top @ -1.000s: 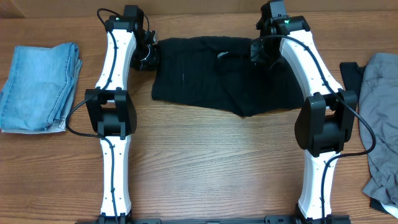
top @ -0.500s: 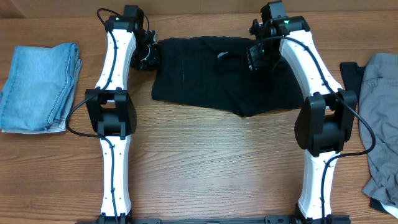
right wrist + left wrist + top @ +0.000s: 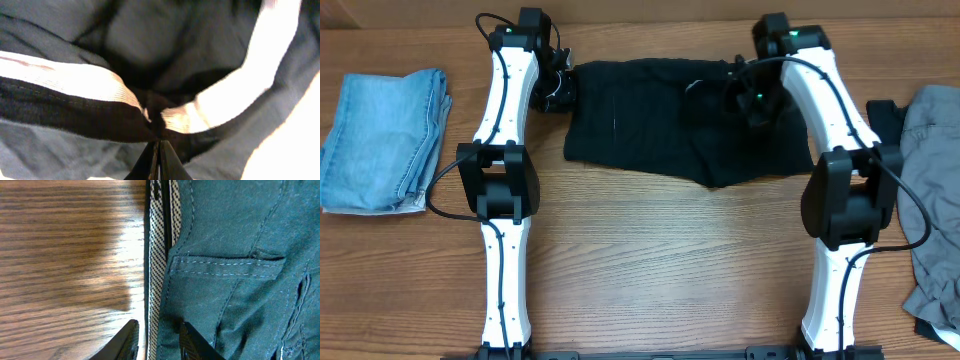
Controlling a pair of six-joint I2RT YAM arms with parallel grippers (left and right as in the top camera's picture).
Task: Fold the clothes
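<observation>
The black shorts (image 3: pixel 650 140) lie spread at the far middle of the table (image 3: pixel 660 270), and the right gripper (image 3: pixel 159 147) has just snapped shut on their pale-lined waistband (image 3: pixel 75 80), while the left gripper (image 3: pixel 157 335), fingers slightly apart, straddles the band's other end.

black shorts (image 3: pixel 640 135): matt twill cloth, checked woven waistband lining (image 3: pixel 159 255). table (image 3: pixel 650 270): wood grain, slight sheen. denim garment (image 3: pixel 380 140): matt, faded.
</observation>
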